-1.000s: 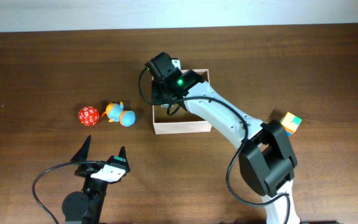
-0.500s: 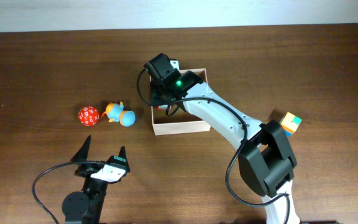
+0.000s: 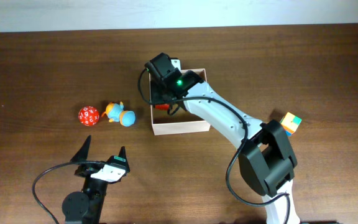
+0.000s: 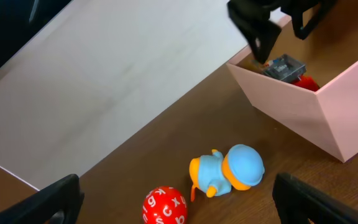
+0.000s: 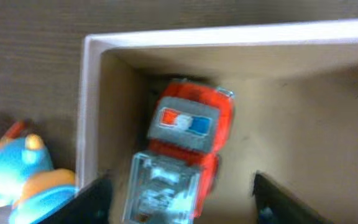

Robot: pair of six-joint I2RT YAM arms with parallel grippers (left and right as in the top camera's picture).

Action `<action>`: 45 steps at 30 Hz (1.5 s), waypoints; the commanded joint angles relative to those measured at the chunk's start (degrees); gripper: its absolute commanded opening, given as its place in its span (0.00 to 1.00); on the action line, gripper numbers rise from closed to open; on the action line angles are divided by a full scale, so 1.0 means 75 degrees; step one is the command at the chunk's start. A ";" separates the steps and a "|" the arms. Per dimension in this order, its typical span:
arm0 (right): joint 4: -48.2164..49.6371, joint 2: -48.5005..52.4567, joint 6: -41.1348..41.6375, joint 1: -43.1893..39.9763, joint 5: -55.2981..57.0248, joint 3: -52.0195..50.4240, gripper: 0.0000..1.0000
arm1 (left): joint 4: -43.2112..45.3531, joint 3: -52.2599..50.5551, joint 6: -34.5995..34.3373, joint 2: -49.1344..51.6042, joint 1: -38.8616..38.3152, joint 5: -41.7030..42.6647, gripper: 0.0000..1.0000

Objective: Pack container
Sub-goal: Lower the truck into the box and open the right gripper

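Note:
The container (image 3: 180,128) is a shallow white box with a tan inside, at the table's middle. My right gripper (image 3: 165,102) hangs over its left part, open. In the right wrist view a red and grey toy truck (image 5: 190,134) lies on the container's floor by the left wall (image 5: 91,112), between my open right fingers (image 5: 185,202), which do not touch it. My left gripper (image 3: 104,148) is open and empty near the front left. In the left wrist view the container (image 4: 309,118) is at the right with the truck (image 4: 288,68) inside.
A blue and orange duck toy (image 3: 120,114) and a red ball with white letters (image 3: 88,116) lie just left of the container; both show in the left wrist view, the duck (image 4: 229,171) and the ball (image 4: 165,206). A colourful cube (image 3: 291,122) sits at the right.
More of the red truck shows under my right gripper inside the container. The left arm has not moved.

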 commanded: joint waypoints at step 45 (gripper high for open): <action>0.1804 0.0542 -0.1597 -0.0667 -0.1177 -0.0851 0.21 | -0.0012 -0.0044 -0.0044 -0.0070 0.0047 -0.0058 0.99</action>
